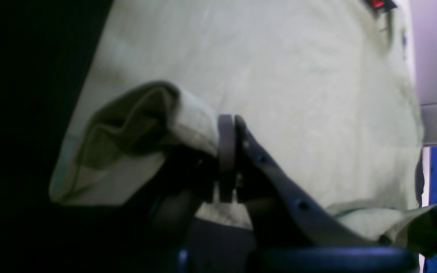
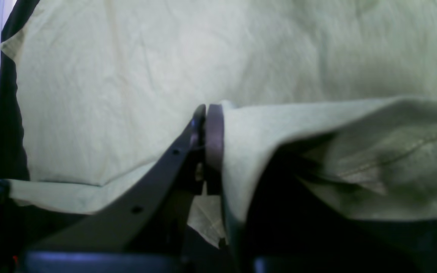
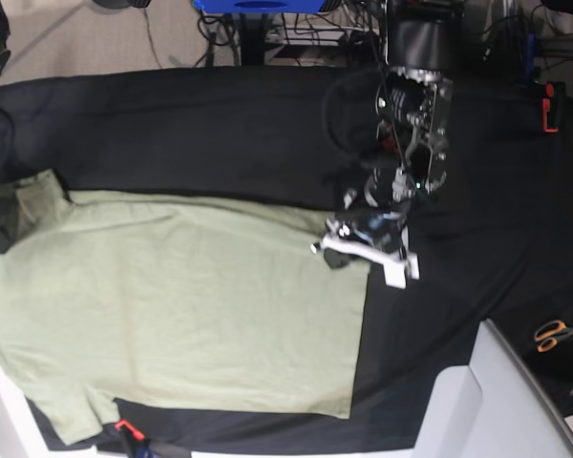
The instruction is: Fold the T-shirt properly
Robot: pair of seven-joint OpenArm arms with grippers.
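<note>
From the base view I see the pale sage-green cotton T-shirt (image 3: 172, 305) spread flat on the black table cloth (image 3: 220, 124), w/ its hem edge near the middle of the table and one short sleeve up at the far left edge. The left gripper (image 3: 349, 239) sits at the hem's upper corner, on the right side of that view, but the arm's black and white hardware covers the fingertips there, so the base cam doesn't show the pinch. The left wrist view fills that in: the left gripper's fingers (image 1: 226, 151) are pressed together on a lifted fold of the shirt fabric, the fold curling up to the left and shadowed inside, the rest of the shirt flat beyond. The right wrist view shows the right gripper (image 2: 206, 140) likewise clamped on a raised fold, w/ a stitched seam visible on the shaded underside at right. In the base view the right arm is cut off at the left edge; only a bit of dark hardware shows by the sleeve. Base also gives me orange-handled scissors (image 3: 554, 334) at the far right and a red clip (image 3: 550, 107) near the top right corner. Both wrist views are soft and dim.
</note>
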